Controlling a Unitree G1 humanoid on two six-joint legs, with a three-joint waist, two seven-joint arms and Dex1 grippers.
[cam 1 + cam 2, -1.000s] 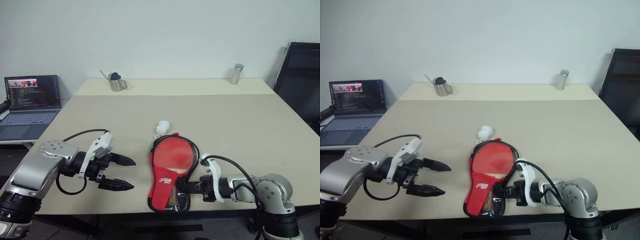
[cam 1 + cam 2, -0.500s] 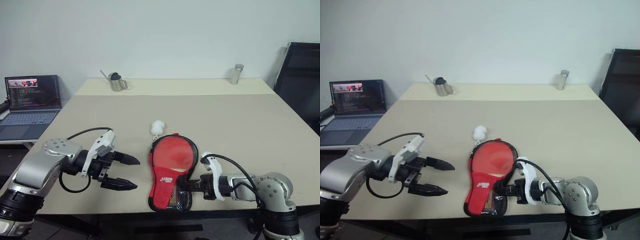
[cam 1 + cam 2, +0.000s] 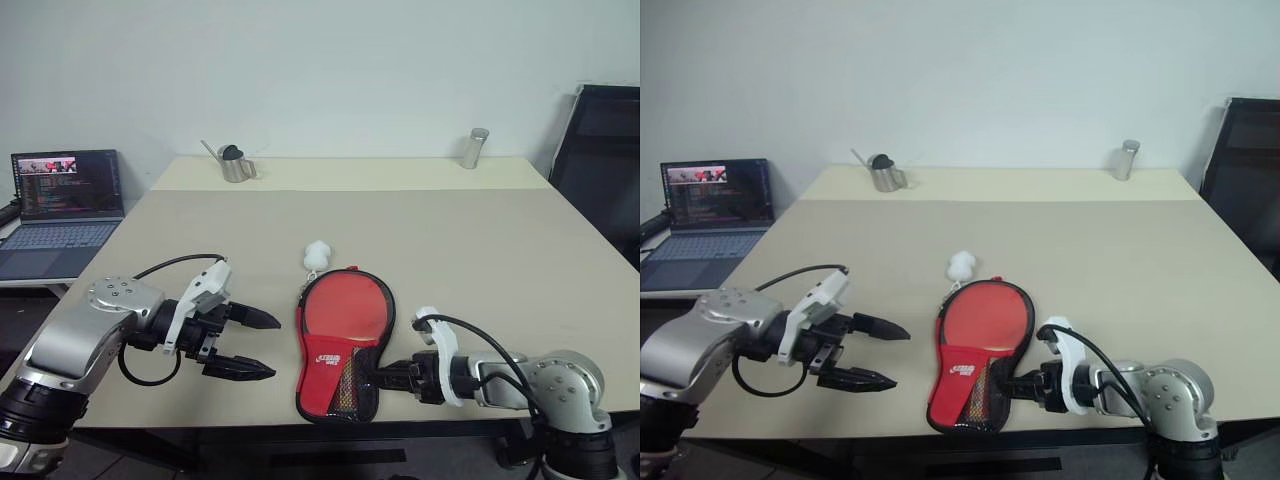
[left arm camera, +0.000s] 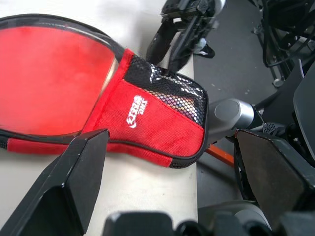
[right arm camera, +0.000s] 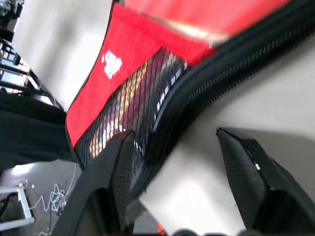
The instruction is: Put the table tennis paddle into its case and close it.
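Observation:
The case [image 3: 332,362] lies flat near the table's front edge, red side up with a white logo and a black mesh pocket [image 3: 352,384]. The table tennis paddle [image 3: 345,308] sits in it, its round red face showing inside the black zip edge; its handle is hidden under the pocket. My right gripper [image 3: 383,378] is at the case's narrow end, open, with fingers [image 5: 116,162] on either side of the zip edge and no grip. My left gripper [image 3: 273,347] hovers open just left of the case, and the left wrist view shows the logo [image 4: 139,110] between its fingers.
A small white ball [image 3: 317,253] rests just beyond the case's round end. A metal cup [image 3: 236,165] and a metal tin [image 3: 473,148] stand at the far edge. A laptop [image 3: 66,200] is on the left, a black chair [image 3: 603,160] on the right.
My right gripper has let go of the case's narrow end and opened. The case has stayed flat. The left gripper has stayed put.

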